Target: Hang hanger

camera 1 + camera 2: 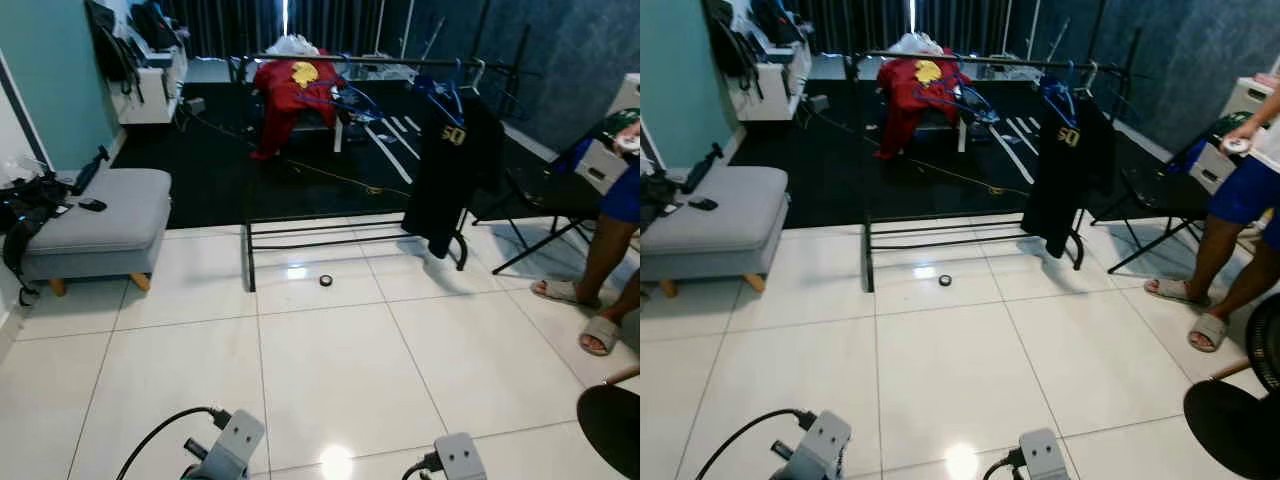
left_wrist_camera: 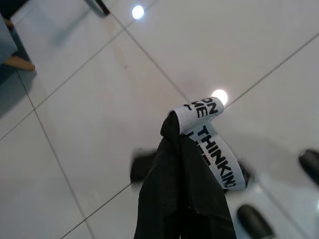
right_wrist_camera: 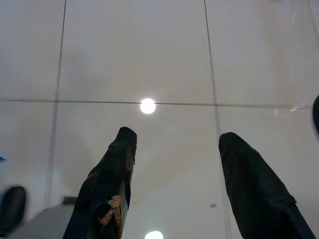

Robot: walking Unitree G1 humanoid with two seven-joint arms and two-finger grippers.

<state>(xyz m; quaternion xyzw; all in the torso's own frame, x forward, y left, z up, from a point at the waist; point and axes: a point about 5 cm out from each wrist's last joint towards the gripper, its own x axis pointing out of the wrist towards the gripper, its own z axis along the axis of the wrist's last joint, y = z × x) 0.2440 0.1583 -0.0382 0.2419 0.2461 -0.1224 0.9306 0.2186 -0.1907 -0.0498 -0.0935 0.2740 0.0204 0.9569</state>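
A black clothes rack (image 1: pixel 300 225) was seen across the upper middle of the left eye frame, its top rail (image 1: pixel 360 62) carrying blue hangers (image 1: pixel 350 100) and a black shirt (image 1: pixel 450 165) printed with a yellow number at the right end. Behind it, a red garment (image 1: pixel 290 95) was draped over something that could not be made out.

In the left wrist view, the left gripper (image 2: pixel 184 164) was pressed together on a white strap (image 2: pixel 212 142) with black lettering; 1 end of the strap was cut off by the fingers.

The right gripper (image 3: pixel 174 169) was held spread apart above bare tile, nothing between its fingers.

White tiled floor (image 1: pixel 330 370) lay open from the bottom of the frame to the rack, with a small dark ring (image 1: pixel 325 280) near the rack's base. A grey bench (image 1: pixel 95 225) bordered the left edge; a person's legs (image 1: pixel 600 270) were cropped at the right edge.
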